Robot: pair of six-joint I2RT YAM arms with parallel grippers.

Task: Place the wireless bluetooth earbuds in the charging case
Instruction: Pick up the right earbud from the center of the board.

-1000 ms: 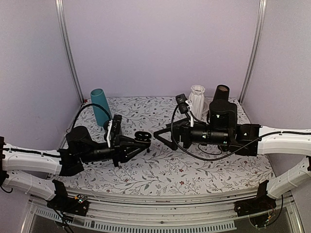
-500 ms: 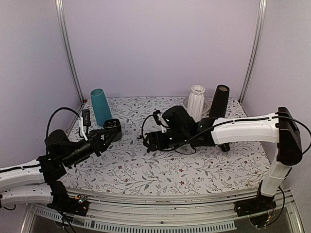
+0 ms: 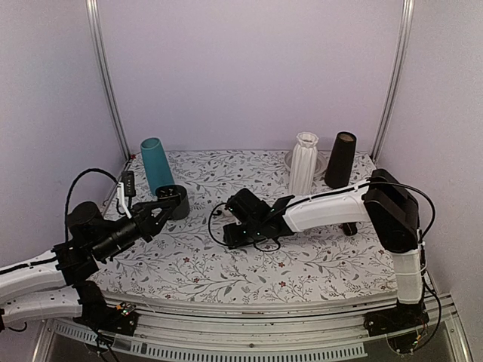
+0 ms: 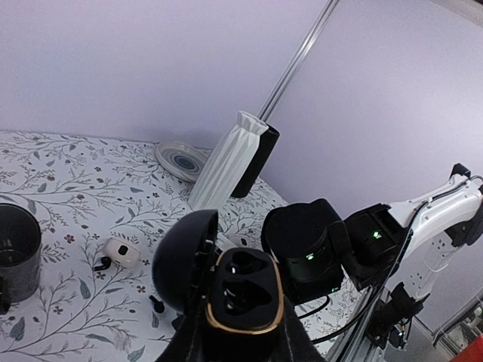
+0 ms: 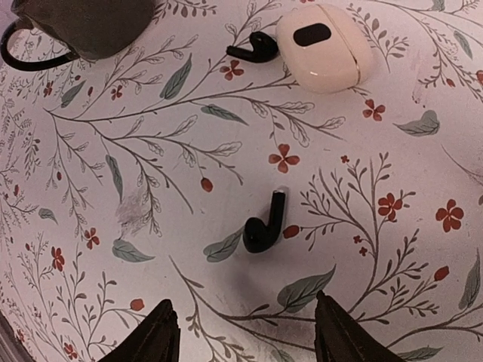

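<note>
My left gripper (image 4: 241, 326) is shut on the glossy black charging case (image 4: 243, 292), held above the table. Its lid (image 4: 181, 260) stands open to the left, and both gold-rimmed wells look empty. In the top view this gripper (image 3: 156, 214) is at the left, near the grey mug. My right gripper (image 5: 249, 332) is open and empty, pointing down at the table, its fingers (image 5: 155, 335) wide apart. One black earbud (image 5: 263, 223) lies just ahead of the jaws, untouched. A second earbud (image 5: 253, 47) lies beside a white case. In the top view the right gripper (image 3: 230, 235) is low at mid-table.
A white pebble case (image 5: 324, 45) lies near the far earbud. A grey mug (image 5: 83, 23) stands at far left, also in the top view (image 3: 179, 204). A teal cup (image 3: 157, 166), a white ribbed vase (image 3: 304, 162) and a black vase (image 3: 341, 160) stand at the back.
My left arm has drawn back to the left with the open case. My right arm has reached left and dropped low over the earbud on the table.
</note>
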